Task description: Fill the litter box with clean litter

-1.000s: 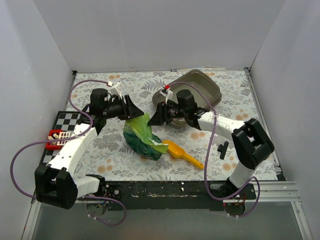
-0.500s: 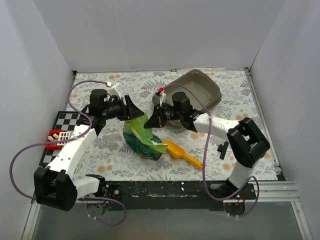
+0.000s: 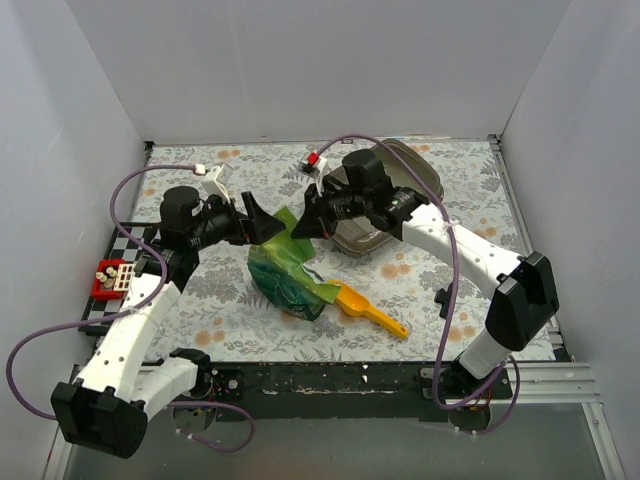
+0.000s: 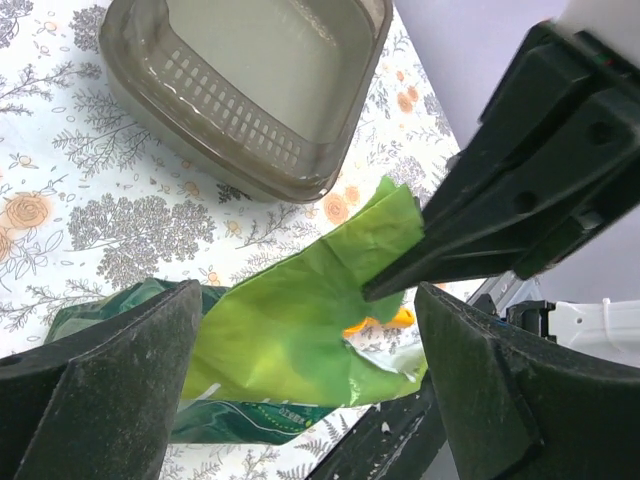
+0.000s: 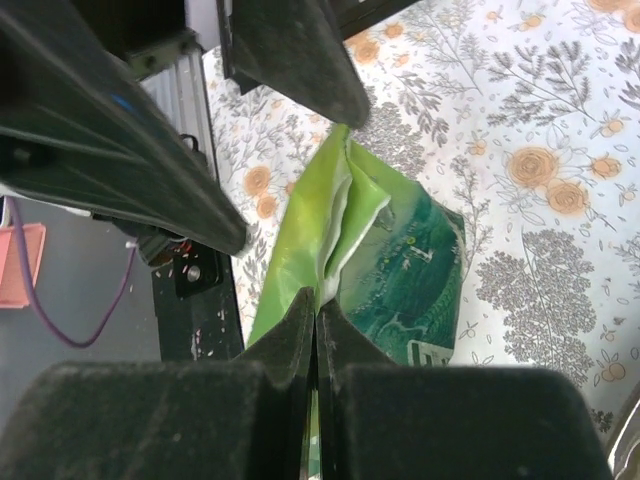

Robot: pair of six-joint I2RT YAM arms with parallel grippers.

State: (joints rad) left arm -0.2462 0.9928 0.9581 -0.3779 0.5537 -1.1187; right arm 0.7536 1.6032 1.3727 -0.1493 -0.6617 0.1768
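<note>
The green glossy bag [image 3: 290,278] lies on the flowered tabletop, its light green top pulled upward. My right gripper [image 3: 306,222] is shut on that top edge, pinching the folded edge [image 5: 317,300] between its pads. My left gripper [image 3: 256,222] stands open just left of the bag top, its fingers on either side of the green flap [image 4: 300,330] without touching it. The grey-brown litter box [image 3: 422,178] sits behind the right arm. In the left wrist view the litter box [image 4: 250,90] has a bare floor. No clean litter shows in any view.
A yellow-orange scoop [image 3: 370,312] lies on the table right of the bag. A checkered board [image 3: 130,258] with a small red holder [image 3: 110,277] sits at the left edge. White walls close in the table on three sides.
The right gripper closed on the bag's top edge and raised it. The left gripper opened, let go of the bag and rose a little.
</note>
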